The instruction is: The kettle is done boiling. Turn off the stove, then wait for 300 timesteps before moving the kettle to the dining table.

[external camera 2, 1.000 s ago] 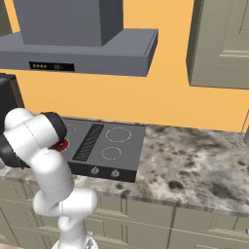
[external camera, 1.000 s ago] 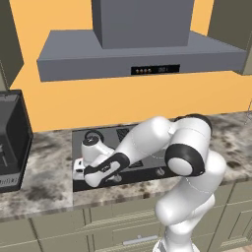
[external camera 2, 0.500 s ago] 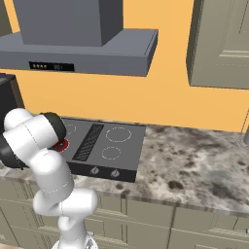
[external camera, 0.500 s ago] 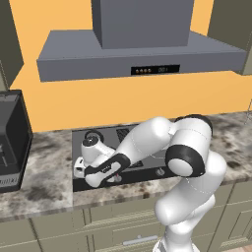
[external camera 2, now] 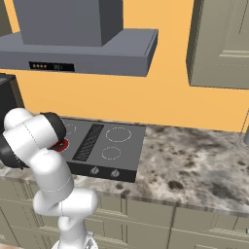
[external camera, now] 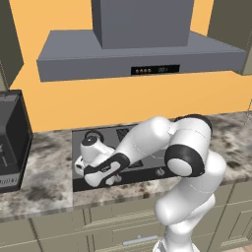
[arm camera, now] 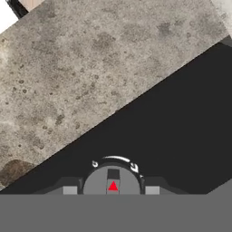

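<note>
The kettle (external camera 2: 61, 145) cannot be made out. In the right base view only a red sliver of a lit burner ring shows behind the arm's elbow, on the stove (external camera 2: 121, 146) near its left edge. In the left base view a thin black arch rises just behind the wrist at the stove's back-left corner. It is prob. part of the arm, but I cannot tell for sure, because the white wrist covers what is under it.

The gripper (arm camera: 111, 190) is at the front-left edge of the stove. In the hand view, one round grey knob (arm camera: 112, 179) with a red triangle mark sits between the two finger tips, which stand narrow and lie against its two sides. So it has hold of this knob, as far as visible. The lower part of the knob and the tips are cut off at the bottom.

In the left base view the fingers themselves are covered by the hand and forearm. The arm also hides the left knobs in the right base view; two front knobs (external camera 2: 115, 173) on the right side are clear.

The stove is flat and dark, w/ white ring marks and a black grille (external camera 2: 90, 141) in the middle. It is set into a speckled grey-brown counter (external camera 2: 194, 160). Pale green-grey cabinets (external camera 2: 146, 219) are below. Behind is an orange wall (external camera: 123, 103), w/ a grey range hood (external camera: 138, 54) above. An upper cabinet (external camera 2: 221, 44) is at the right. A dark box-shaped appliance (external camera: 10, 138) stands on the counter at the left, cut off by the picture edge.
</note>
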